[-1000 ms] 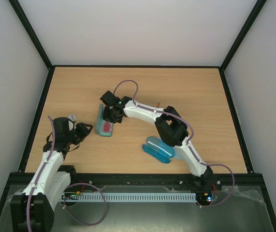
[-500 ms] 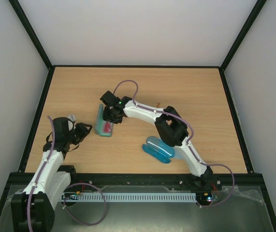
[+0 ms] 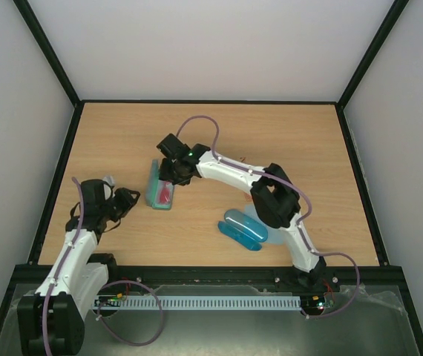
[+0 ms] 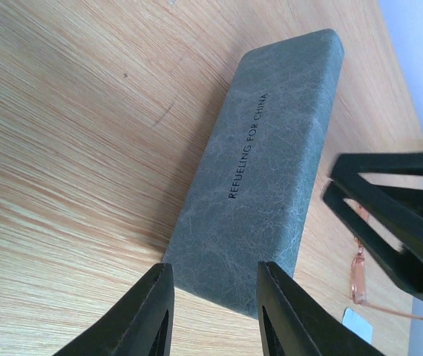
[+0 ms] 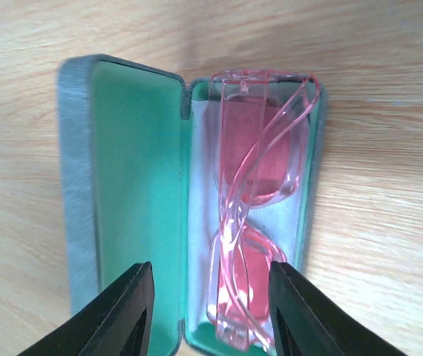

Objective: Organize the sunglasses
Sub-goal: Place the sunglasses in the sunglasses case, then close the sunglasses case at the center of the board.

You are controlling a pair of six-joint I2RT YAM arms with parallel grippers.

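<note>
One pair, the red-pink sunglasses (image 5: 252, 215), is being left folded inside the open green case (image 5: 130, 185) as the right tool (image 5: 208, 297), just spread and empty, is being backed off, the left tool (image 4: 215, 297) is being held spread and empty, and lid-closing is being expected next.

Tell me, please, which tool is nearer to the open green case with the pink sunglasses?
Right. The right tool hovers directly above the green case and its pink sunglasses; the left tool sits apart, off the case's left side.
</note>
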